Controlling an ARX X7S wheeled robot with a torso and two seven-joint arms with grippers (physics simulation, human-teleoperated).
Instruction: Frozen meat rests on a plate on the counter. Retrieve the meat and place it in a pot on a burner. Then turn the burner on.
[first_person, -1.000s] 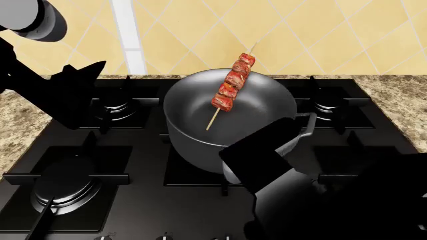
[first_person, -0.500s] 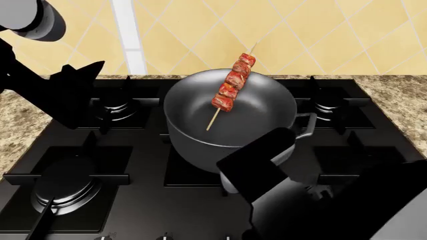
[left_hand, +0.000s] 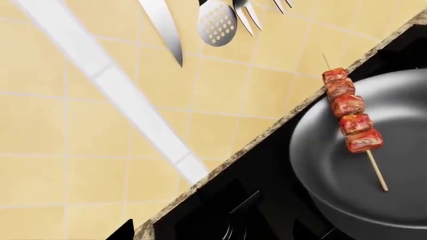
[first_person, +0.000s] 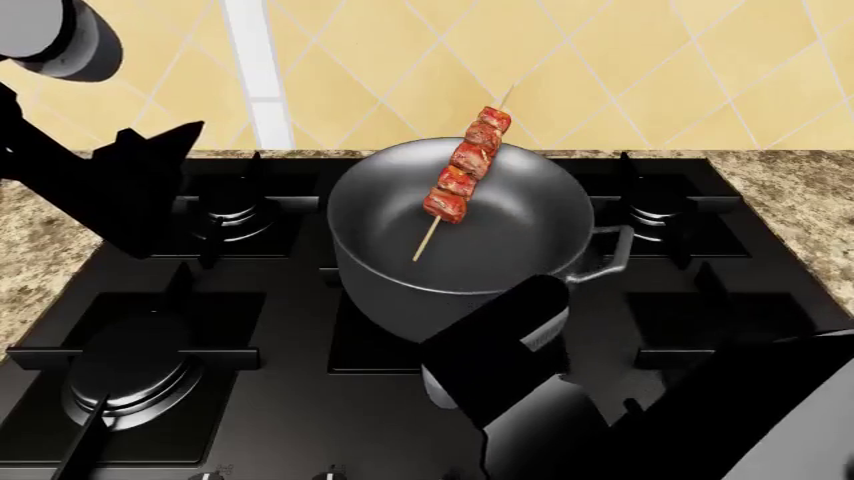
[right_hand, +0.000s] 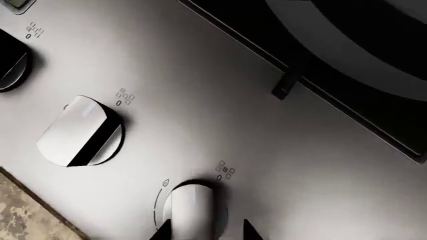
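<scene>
head overhead, wrists close (sharing pot (first_person: 461, 235))

Left arm (first_person: 114, 190) raised, right arm (first_person: 534, 350) low, fingers (right_hand: 163, 231) apart

Speckled granite counter (first_person: 794, 205) running along a yellow tiled wall (first_person: 641, 70), with a black glass cooktop (first_person: 280, 400) set into it. Burner grates (first_person: 134, 350) stand on the cooktop at left and right. A large grey pot (first_person: 461, 235) sits on the central rear burner; a meat skewer (first_person: 461, 175) leans across its far rim. Silver control knobs (right_hand: 80, 132) line the cooktop's front strip, just beside the counter's front edge (right_hand: 27, 220).
</scene>
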